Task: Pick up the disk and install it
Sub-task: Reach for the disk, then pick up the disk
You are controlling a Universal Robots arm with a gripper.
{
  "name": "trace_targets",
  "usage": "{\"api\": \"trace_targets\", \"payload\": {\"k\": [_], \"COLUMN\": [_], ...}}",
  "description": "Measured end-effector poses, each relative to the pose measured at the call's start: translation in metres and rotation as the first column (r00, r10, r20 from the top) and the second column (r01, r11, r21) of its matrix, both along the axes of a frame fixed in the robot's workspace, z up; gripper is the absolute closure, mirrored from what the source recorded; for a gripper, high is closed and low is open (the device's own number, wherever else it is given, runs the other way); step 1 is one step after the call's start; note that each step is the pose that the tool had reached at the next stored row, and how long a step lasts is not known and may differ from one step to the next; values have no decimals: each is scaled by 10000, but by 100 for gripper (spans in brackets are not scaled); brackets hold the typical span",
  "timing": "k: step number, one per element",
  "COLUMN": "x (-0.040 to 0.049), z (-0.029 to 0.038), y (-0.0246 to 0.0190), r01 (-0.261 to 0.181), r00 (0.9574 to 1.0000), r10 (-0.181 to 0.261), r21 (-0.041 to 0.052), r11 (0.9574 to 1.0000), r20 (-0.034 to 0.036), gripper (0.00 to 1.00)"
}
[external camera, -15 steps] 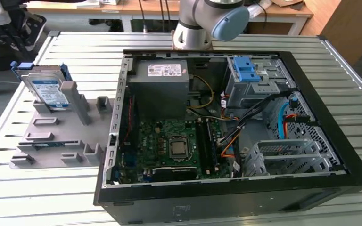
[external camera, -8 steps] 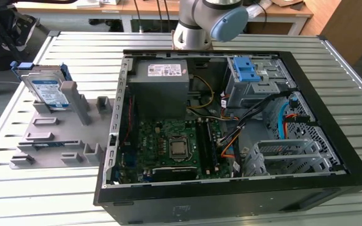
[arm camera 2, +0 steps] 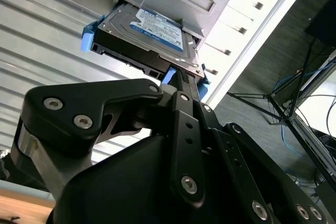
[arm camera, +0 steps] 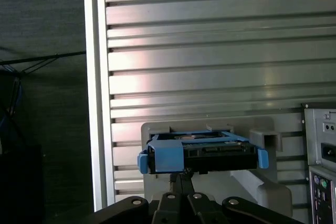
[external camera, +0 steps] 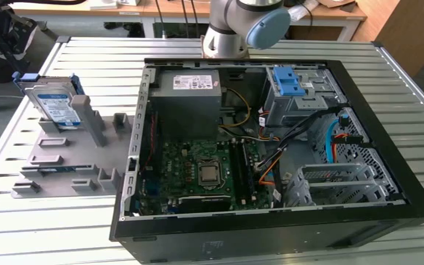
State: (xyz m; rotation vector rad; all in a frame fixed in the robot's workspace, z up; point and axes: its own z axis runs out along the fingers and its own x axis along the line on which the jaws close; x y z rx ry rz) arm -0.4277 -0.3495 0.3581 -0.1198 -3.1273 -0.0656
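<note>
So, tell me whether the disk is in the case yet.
Out: the disk stands on edge in the grey fixture beside the case.

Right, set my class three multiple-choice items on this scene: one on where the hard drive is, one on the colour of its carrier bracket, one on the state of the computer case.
1. Where is the hard drive?
A in the grey holder fixture, at the exterior view's left of the computer case
B inside the case's drive bay
C on the floor

2. What colour is its carrier bracket?
A red
B green
C blue

3. The computer case is:
A closed
B open, with the motherboard showing
C wrapped in film

Answers:
1 A, the drive stands on edge in the fixture beside the case.
2 C, the blue frame shows in both wrist views.
3 B, the board and cables lie bare.
</note>
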Motion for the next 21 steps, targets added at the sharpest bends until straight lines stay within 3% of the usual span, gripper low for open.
{"api": "trace_targets", "payload": {"k": [21], "x": [-5], "z": [-2], "y": [0], "r01": [-236], "r00": [9997], "r10": [236], "r21": [-2], "r11": [9997], "r20": [4], "gripper": [89]}}
